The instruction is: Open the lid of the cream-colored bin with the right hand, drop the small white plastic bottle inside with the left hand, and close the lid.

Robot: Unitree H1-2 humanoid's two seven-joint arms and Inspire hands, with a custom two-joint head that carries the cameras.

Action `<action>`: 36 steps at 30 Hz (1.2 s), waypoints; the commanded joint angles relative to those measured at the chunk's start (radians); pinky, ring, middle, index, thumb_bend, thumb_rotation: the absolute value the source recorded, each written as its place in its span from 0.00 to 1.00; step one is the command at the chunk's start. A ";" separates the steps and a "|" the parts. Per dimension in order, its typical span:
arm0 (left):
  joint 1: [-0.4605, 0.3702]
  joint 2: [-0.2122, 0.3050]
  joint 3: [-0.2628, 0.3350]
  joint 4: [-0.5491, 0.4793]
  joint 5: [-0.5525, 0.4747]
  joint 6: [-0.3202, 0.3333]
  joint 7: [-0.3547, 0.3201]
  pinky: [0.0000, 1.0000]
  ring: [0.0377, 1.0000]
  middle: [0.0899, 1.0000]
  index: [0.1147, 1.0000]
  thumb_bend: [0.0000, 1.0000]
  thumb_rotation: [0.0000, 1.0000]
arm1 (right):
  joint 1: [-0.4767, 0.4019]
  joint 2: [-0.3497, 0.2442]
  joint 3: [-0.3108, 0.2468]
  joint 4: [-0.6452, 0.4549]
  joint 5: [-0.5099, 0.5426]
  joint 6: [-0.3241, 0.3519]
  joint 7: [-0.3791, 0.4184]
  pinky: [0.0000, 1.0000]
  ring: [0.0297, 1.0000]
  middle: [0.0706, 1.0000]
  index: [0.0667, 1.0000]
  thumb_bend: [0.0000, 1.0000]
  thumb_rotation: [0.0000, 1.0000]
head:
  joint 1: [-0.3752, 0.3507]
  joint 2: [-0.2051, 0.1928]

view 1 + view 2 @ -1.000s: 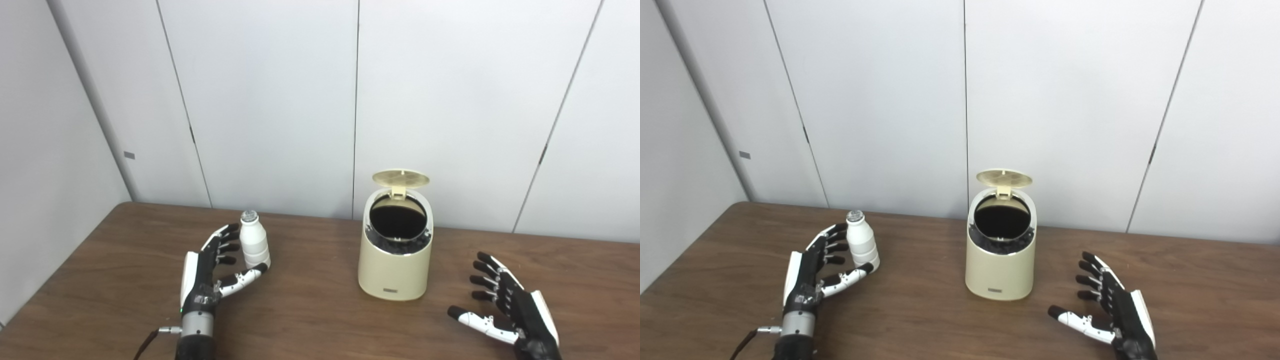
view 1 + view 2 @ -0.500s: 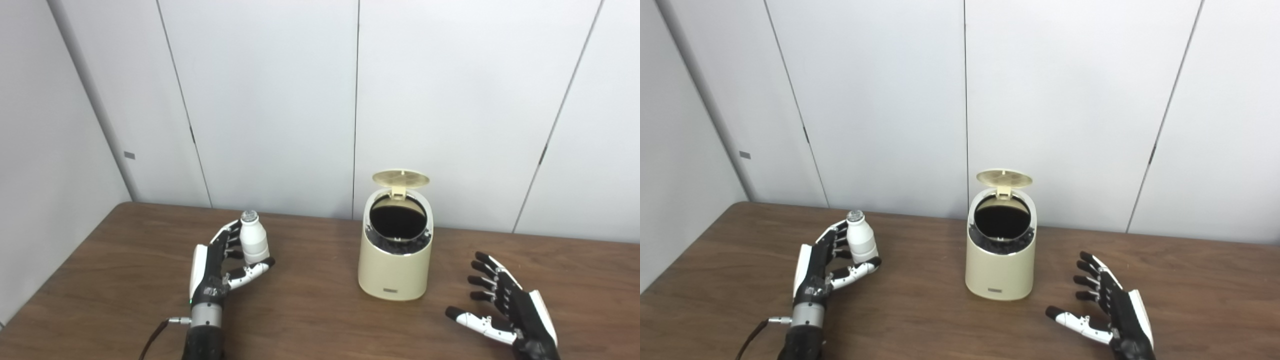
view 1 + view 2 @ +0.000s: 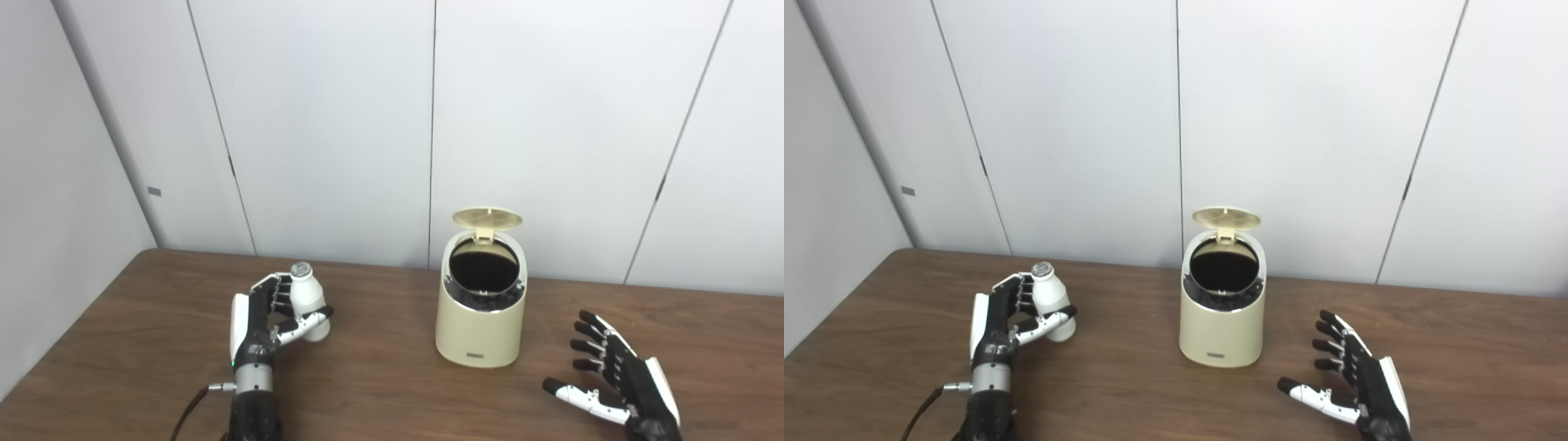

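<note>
Your left hand (image 3: pixel 264 318) grips bottle (image 3: pixel 306 300), tilted, at bin's (image 3: pixel 481 318) 9 o'clock; lid (image 3: pixel 487 217) up. Right hand (image 3: pixel 618 380) fingers wide, empty, at 4 o'clock.

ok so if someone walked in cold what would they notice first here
Probably the cream-colored bin standing mid-table with its lid flipped up at the back, showing a dark inside. Next, to its left, the left hand closed around the small white bottle, which leans a little. The right hand is held open, fingers spread, to the right of the bin, above the brown wooden table.
</note>
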 commanded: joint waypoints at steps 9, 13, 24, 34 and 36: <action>-0.019 0.003 -0.017 0.036 0.028 -0.084 0.060 0.35 0.41 0.43 0.44 0.50 0.00 | -0.016 -0.001 -0.003 -0.043 0.008 -0.003 0.003 0.66 0.77 0.84 0.85 0.76 0.17 | 0.006 0.007; -0.016 0.006 -0.020 0.040 0.042 -0.114 0.079 0.35 0.41 0.42 0.44 0.50 0.00 | -0.015 -0.001 0.001 -0.043 0.002 -0.008 0.003 0.67 0.77 0.84 0.85 0.76 0.17 | 0.005 0.003; -0.004 -0.031 -0.039 -0.110 0.028 -0.179 0.058 0.37 0.41 0.43 0.44 0.51 0.00 | -0.022 0.006 0.005 -0.010 0.002 -0.032 -0.005 0.68 0.77 0.83 0.85 0.76 0.16 | -0.027 -0.019; -0.052 -0.098 -0.071 -0.274 0.019 -0.107 -0.013 0.38 0.41 0.43 0.43 0.51 0.00 | -0.024 0.013 0.022 0.014 -0.025 -0.042 -0.016 0.69 0.78 0.84 0.86 0.76 0.21 | -0.063 -0.045; -0.070 -0.112 -0.085 -0.292 0.039 -0.090 -0.023 0.38 0.41 0.43 0.43 0.51 0.00 | -0.023 0.016 0.025 0.011 -0.030 -0.039 -0.021 0.69 0.77 0.84 0.86 0.75 0.21 | -0.067 -0.047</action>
